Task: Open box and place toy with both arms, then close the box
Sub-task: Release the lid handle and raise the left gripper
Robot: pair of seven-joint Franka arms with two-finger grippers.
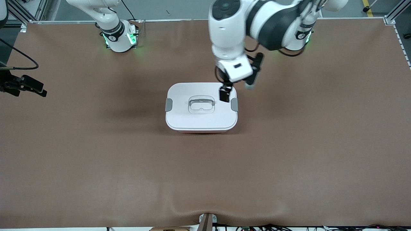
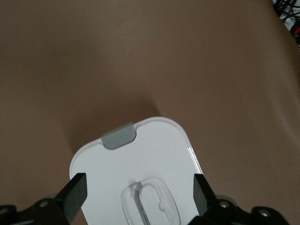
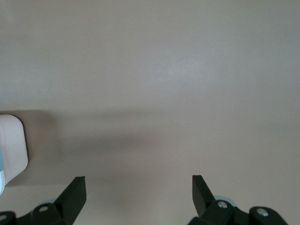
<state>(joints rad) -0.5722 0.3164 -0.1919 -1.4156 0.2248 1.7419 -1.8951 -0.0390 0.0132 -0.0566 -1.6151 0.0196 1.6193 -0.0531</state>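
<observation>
- Box (image 1: 201, 110) sits mid-table with its white lid (image 1: 202, 120) on, one container only; no toy shows anywhere, so by the look of it the plush is already inside.
- Two grey clips (image 1: 168, 105) flank the lid, one toward each arm's end of the table; both lie flat against the rim, which reads as latched.
- One clear recessed handle (image 1: 201, 106) marks the lid's centre.
- Left hand (image 1: 236, 89) hangs over the lid's corner by the clip at the left arm's end, fingers (image 2: 75, 192) spread wide and holding nothing; judged from that pose, it is already clear of the lid.
- Right hand (image 3: 138, 199), jaws wide and empty, waits over bare table (image 1: 96, 166) toward the right arm's end, well apart from the box.
- Two arms, two hands, one box.
</observation>
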